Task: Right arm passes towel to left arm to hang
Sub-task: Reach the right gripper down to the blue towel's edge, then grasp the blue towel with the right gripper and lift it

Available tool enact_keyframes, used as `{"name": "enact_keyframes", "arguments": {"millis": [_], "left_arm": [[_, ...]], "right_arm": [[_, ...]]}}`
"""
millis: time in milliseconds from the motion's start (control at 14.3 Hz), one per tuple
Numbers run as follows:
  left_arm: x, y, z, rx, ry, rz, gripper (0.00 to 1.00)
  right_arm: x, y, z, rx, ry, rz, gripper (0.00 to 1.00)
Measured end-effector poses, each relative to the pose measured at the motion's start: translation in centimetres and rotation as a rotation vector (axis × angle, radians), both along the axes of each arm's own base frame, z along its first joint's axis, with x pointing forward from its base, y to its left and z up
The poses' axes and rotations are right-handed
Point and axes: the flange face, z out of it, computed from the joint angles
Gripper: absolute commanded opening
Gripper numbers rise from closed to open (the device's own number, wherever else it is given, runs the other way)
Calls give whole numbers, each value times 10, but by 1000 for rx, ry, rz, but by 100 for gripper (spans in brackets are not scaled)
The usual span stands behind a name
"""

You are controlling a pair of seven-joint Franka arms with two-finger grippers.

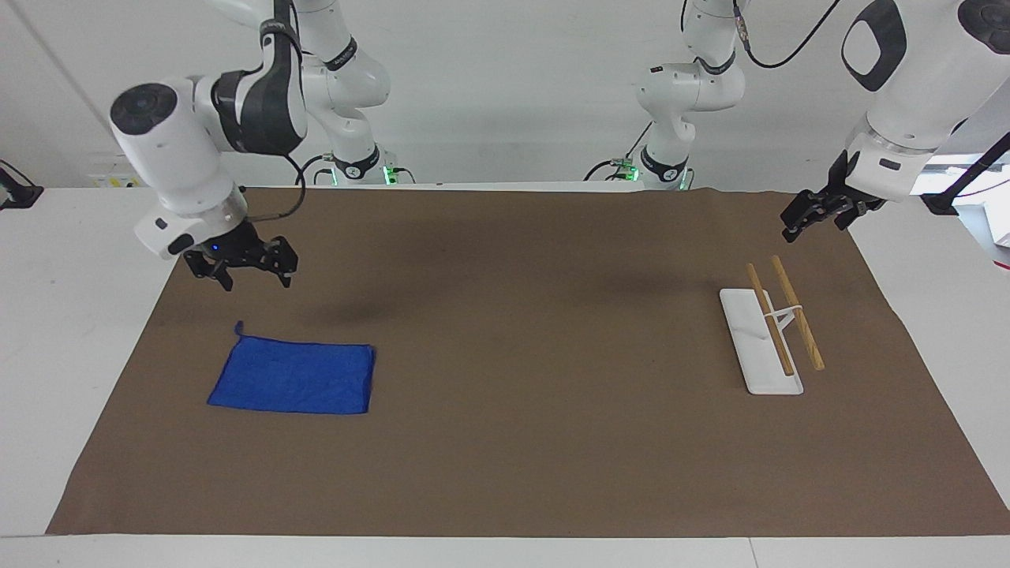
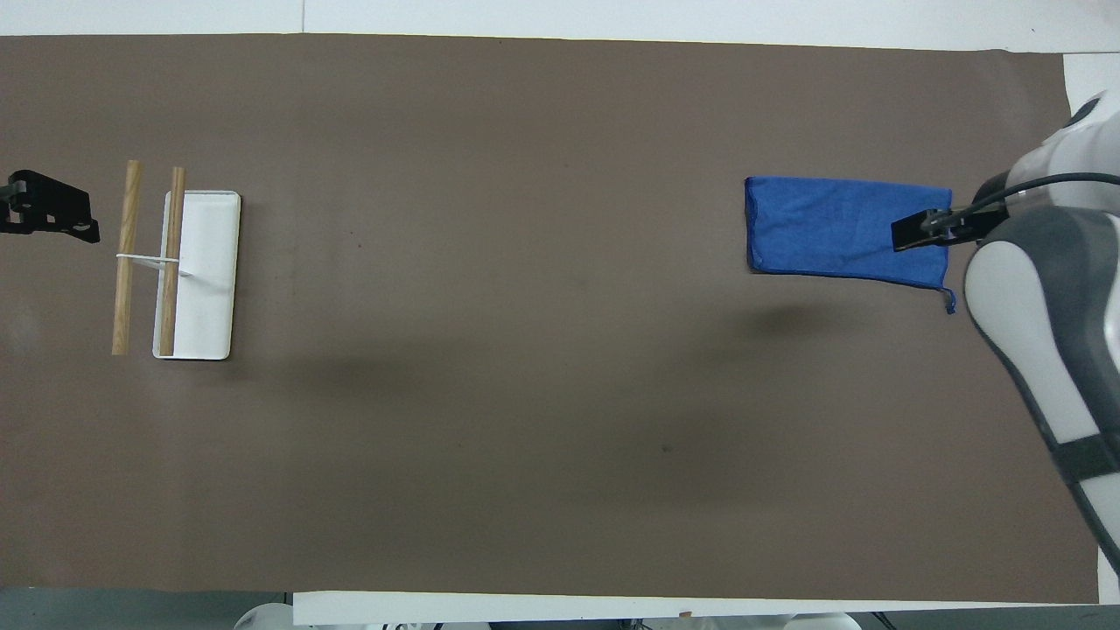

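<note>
Towel point(image 1: 293, 376), a small royal-blue cloth, lies flat on the brown-covered counter point(image 1: 521, 442) toward the right arm's end, so the empty, wide-open right pincer point(image 1: 251, 272) above it could pinch mat or miss.

Royal-blue towel point(image 1: 293, 376) — plain brown mat point(image 1: 505, 442)

A white rack point(image 1: 757, 347) with two wooden rods point(image 1: 797, 312) stands on brown mat point(image 1: 505, 442).

Matt cloth towel point(image 1: 293, 377), wooden rods point(image 1: 785, 317)
</note>
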Motion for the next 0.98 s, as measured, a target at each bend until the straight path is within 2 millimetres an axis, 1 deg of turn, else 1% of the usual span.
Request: {"name": "enact_keyframes", "arguments": {"millis": [140,209,279,419,558,837,977], "left_arm": [[0,0,0,0,0,0,100],[0,0,0,0,0,0,100],[0,0,0,0,0,0,100],[0,0,0,0,0,0,100],[0,0,0,0,0,0,100],[0,0,0,0,0,0,100],[0,0,0,0,0,0,100]], "right_arm": [[12,-2,-48,1,-6,-1,100],[17,-3,-67,2,-4,-3,100],[22,-5,-83,2,-4,-6,100],[27,-8,-108,2,-4,-9,100],[30,-5,-126,3,-1,-5,100],[33,-5,-144,15,-7,-14,99],[34,-4,-154,29,-2,-27,93]]}}
